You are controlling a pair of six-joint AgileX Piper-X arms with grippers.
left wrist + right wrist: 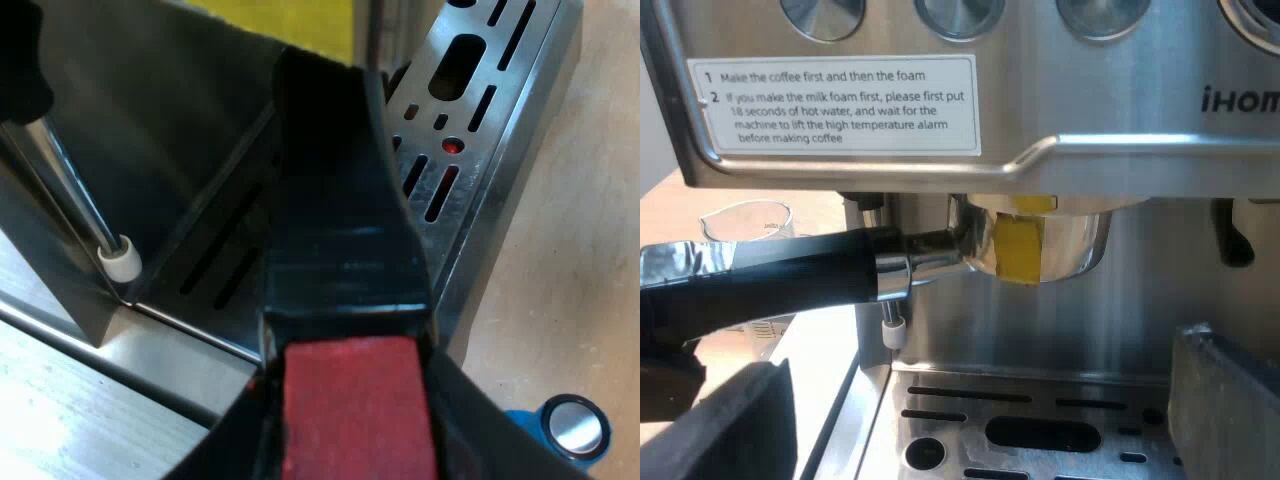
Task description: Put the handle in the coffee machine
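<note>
A coffee-making corner, home or lab unclear: a steel coffee machine (1040, 110) with an instruction sticker (835, 105) stands just ahead of the right claw (980, 430) on a pale tabletop (590, 230).

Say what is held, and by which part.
The left tool grips the metal holder's dark handle at its red end; the right tool holds nothing.

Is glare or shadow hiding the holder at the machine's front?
Left wrist view: glare on the drip tray; the handle dark, its red end well lit. Right wrist view: the holder shaded under the machine's front, yet readable.
</note>
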